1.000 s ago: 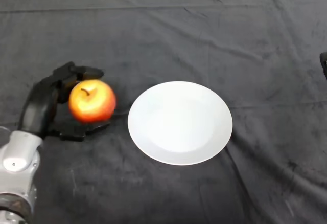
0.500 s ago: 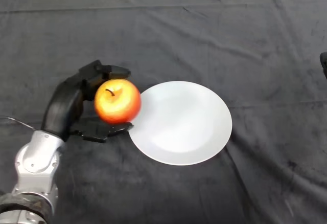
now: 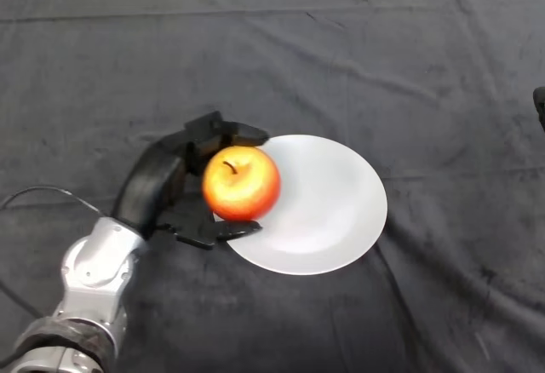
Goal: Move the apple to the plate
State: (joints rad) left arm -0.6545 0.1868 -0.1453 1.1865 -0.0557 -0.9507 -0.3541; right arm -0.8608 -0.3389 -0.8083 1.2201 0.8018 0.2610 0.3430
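Observation:
A red and yellow apple [image 3: 242,183] with its stem up is held in my left hand [image 3: 174,179], whose fingers curl over its far side while the thumb sits under its near side. The apple hangs over the left edge of the round white plate [image 3: 328,207], which lies flat on the dark cloth at the middle of the table. Whether the apple touches the plate cannot be told. My silver-grey forearm [image 3: 94,275] reaches in from the lower left.
A dark cloth [image 3: 383,58] with a few creases covers the whole table. A small dark object [image 3: 540,105] pokes in at the right edge of the view.
My left hand has carried the apple to the right, from the bare cloth left of the plate to over the plate's left edge. The plate has not moved.

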